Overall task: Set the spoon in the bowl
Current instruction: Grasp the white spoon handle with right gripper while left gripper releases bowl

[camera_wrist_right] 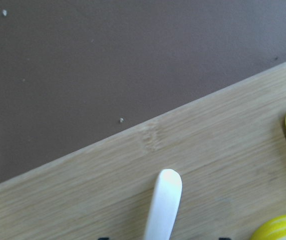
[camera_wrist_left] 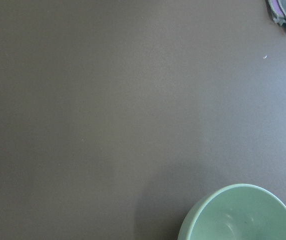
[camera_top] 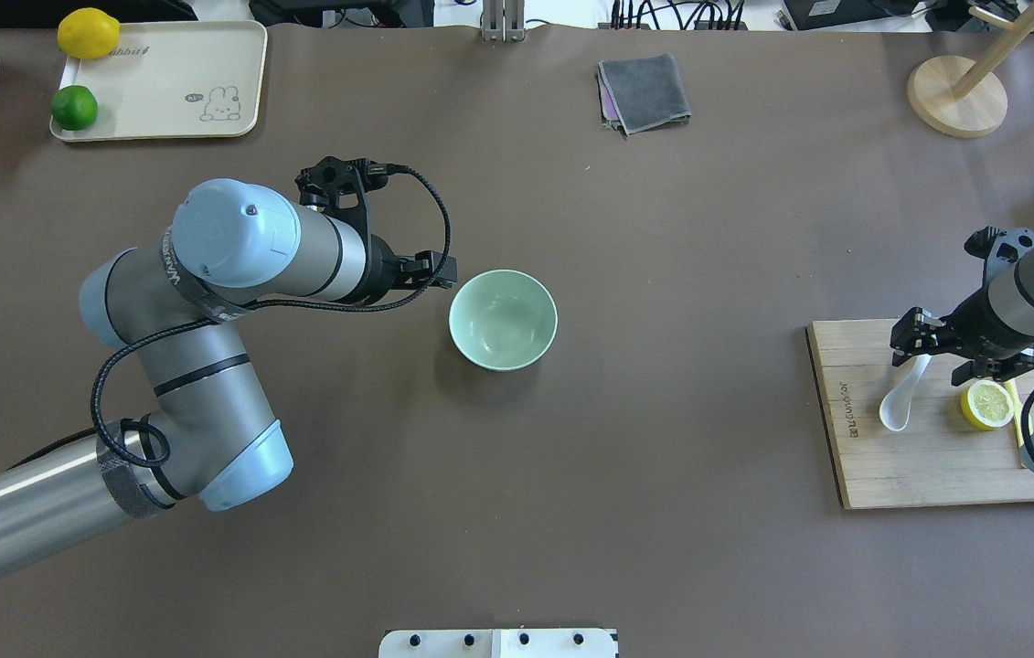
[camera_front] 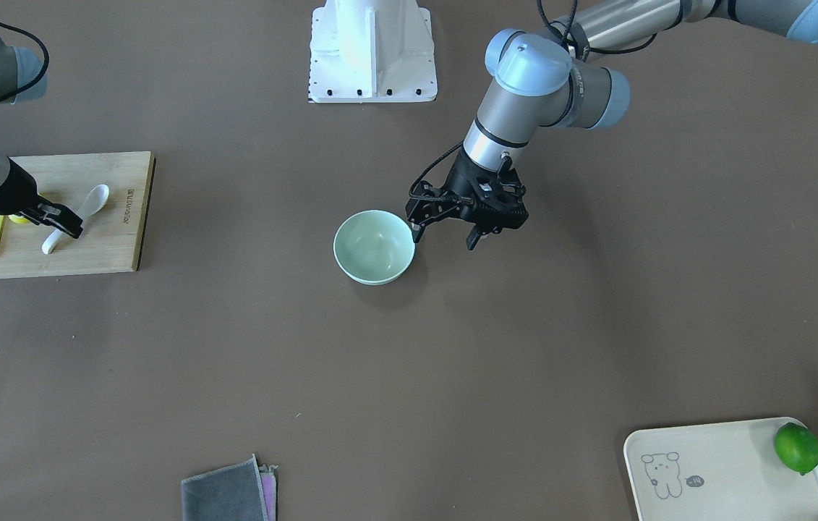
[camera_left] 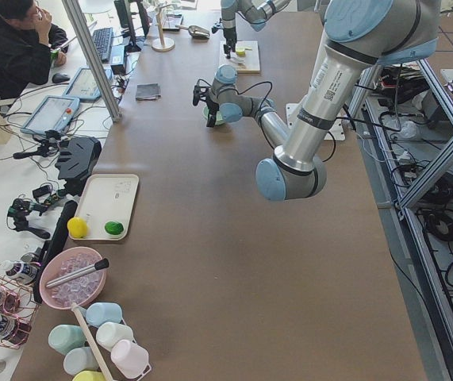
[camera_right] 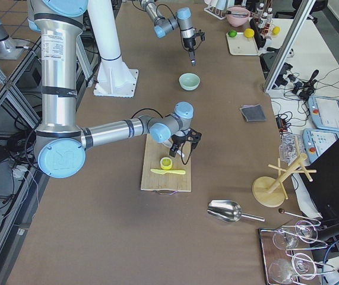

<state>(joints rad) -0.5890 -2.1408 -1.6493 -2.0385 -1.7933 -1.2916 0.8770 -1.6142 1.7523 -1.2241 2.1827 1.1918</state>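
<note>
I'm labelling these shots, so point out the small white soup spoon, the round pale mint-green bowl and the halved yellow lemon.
small white soup spoon (camera_top: 903, 393): overhead view, lower handle near the scoop.
round pale mint-green bowl (camera_top: 475, 308): overhead view, bare inner wall.
halved yellow lemon (camera_top: 986, 404): overhead view, cut face.

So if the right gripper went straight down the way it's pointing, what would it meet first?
Probably the spoon, at its handle: the right gripper points down with open jaws astride it, the wooden board just beneath. Its height is unclear.
</note>
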